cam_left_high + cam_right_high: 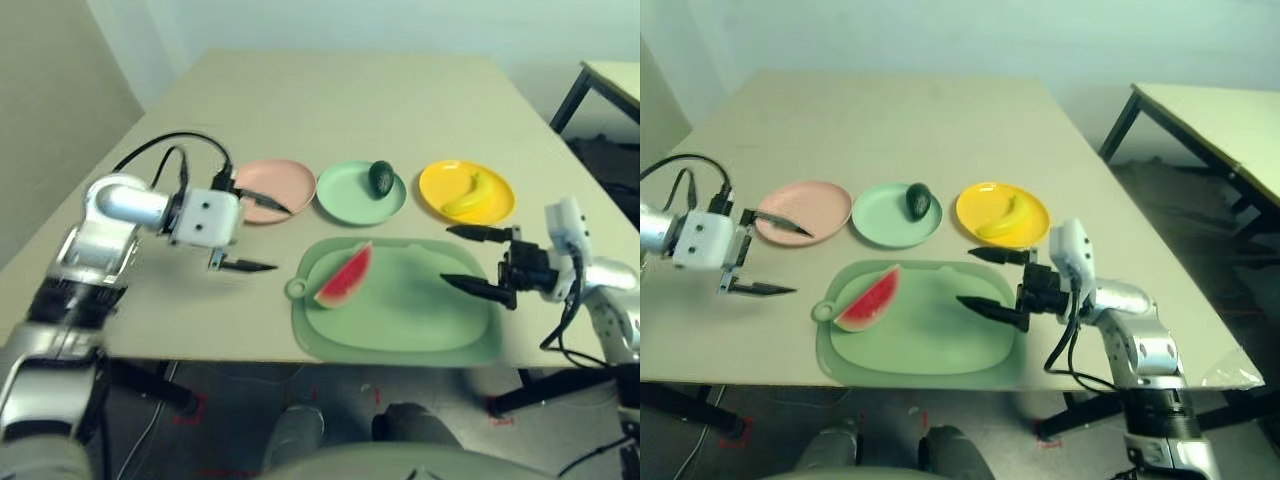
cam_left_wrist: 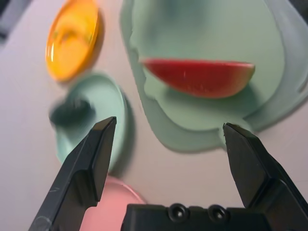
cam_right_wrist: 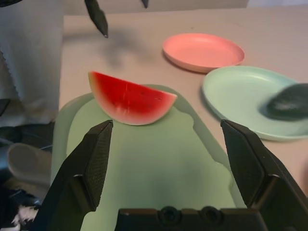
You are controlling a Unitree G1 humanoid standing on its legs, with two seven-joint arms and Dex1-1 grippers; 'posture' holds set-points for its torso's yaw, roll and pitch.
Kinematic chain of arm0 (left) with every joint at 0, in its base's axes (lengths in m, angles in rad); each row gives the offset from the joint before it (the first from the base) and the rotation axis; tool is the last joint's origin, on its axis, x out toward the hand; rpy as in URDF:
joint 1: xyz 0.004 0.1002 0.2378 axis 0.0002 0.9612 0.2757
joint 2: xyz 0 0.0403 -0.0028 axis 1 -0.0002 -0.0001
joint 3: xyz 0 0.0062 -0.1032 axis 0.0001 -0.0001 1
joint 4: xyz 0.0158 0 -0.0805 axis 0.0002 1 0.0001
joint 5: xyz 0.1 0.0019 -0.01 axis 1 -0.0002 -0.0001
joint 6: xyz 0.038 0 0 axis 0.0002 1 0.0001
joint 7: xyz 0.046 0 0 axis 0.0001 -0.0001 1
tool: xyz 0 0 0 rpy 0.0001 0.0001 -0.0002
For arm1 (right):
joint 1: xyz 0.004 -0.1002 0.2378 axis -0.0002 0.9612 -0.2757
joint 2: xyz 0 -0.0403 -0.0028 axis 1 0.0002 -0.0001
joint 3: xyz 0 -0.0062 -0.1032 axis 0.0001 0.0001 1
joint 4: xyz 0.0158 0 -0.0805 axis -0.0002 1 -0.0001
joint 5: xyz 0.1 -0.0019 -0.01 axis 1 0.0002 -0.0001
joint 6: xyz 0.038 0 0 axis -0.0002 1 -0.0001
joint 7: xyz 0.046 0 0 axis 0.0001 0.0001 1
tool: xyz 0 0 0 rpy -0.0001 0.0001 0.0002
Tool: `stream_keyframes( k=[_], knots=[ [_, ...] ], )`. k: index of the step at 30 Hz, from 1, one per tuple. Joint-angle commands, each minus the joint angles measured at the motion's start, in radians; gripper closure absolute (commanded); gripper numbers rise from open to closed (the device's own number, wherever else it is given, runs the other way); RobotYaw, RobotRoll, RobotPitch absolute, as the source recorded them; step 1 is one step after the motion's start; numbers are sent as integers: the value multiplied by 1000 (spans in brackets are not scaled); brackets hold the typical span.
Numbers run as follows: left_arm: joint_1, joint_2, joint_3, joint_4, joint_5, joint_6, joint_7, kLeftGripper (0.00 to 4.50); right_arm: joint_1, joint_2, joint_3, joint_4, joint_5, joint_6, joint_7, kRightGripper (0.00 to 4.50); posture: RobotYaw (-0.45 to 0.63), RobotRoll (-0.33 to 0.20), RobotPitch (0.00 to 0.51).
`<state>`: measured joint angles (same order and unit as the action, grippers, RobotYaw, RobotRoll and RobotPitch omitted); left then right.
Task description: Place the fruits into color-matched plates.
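Tabletop mat (image 1: 420,320), watermelon wedge (image 1: 345,277) between both grippers' open jaws, untouched

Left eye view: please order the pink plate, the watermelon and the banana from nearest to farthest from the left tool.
1. Pink plate, just behind the left tool.
2. Watermelon, on the green mat, centre.
3. Banana, on the yellow plate, far right.

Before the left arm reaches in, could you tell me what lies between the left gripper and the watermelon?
Only bare table and the mat's edge separate the left gripper from the watermelon, as the left eye view shows.
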<state>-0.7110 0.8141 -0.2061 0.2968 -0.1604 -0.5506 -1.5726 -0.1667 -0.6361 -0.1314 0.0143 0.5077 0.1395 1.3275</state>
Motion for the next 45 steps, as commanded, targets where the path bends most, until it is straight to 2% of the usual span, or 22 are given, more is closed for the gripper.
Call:
stream_keyframes(
  k=[1, 7, 14, 20, 29, 36, 41, 45],
  knots=[
    [-89, -26, -115, 103, 27, -158, -41, 0, 29, -14, -26, 15, 27, 0, 5, 9, -8, 0, 17],
    [-194, -73, -267, 219, -5, -345, -42, 0, 67, -10, -55, 21, 62, 33, -24, 9, -33, 0, 18],
    [-241, -121, -394, 280, -17, -476, -42, 0, 118, -12, -54, -8, 84, 53, -21, 9, -53, 0, 14],
    [-269, -193, -399, 352, 41, -549, -38, 0, 123, 3, -50, -15, 82, 52, -43, 9, -66, 0, 11],
    [-267, -217, -420, 403, 88, -602, -28, 0, 177, -3, -52, -71, 96, 73, -52, 9, -69, 0, 11],
    [-269, -264, -449, 475, 199, -646, 31, 0, 200, 3, -51, -108, 102, 74, -57, 9, -64, 0, 10],
    [-288, -296, -450, 522, 284, -650, 104, 0, 220, -1, -50, -124, 101, 76, -57, 9, -72, 0, 11],
    [-286, -302, -456, 537, 326, -585, 123, 0, 228, 2, -49, -142, 104, 80, -68, 9, -76, 0, 12]
  ],
)
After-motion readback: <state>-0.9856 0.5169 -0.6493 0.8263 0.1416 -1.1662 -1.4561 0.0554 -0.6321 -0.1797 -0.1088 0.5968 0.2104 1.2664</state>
